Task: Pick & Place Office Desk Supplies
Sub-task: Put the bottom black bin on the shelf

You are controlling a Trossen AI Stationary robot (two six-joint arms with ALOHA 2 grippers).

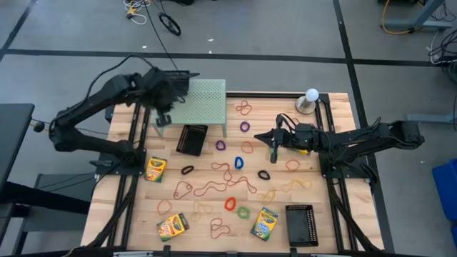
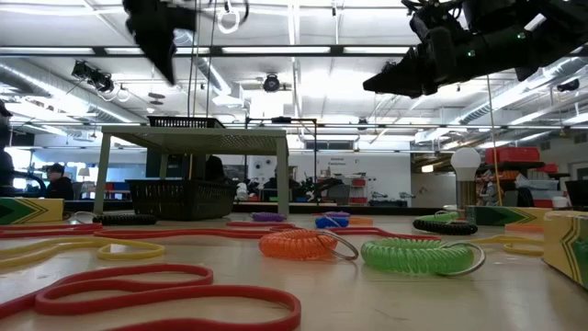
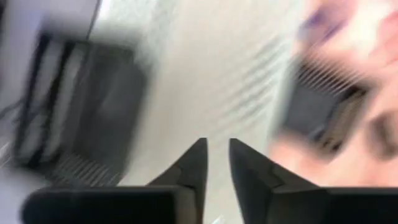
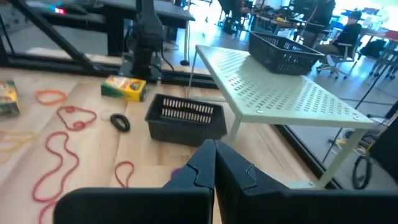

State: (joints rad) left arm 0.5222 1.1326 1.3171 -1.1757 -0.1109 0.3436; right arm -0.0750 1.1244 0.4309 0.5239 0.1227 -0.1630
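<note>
Rubber bands (image 1: 214, 187) of many colours lie scattered over the wooden table. Three crayon boxes (image 1: 155, 168) (image 1: 172, 225) (image 1: 265, 223) lie on its near half. One black mesh tray (image 4: 286, 50) sits on top of the pale green shelf (image 1: 207, 103). A second tray (image 1: 191, 139) stands on the table by the shelf's near edge, and a third (image 1: 301, 225) at the near right. My left gripper (image 3: 217, 149) hangs high over the shelf's left end with a narrow gap between its fingers and nothing in it. My right gripper (image 4: 214, 149) is shut and empty above the table's middle (image 1: 273, 146).
A white ball on a grey stand (image 1: 311, 95) sits at the far right corner. The shelf's legs (image 1: 226, 130) stand on the table's far half. Coiled orange (image 2: 299, 244) and green (image 2: 413, 255) bands lie near the front edge.
</note>
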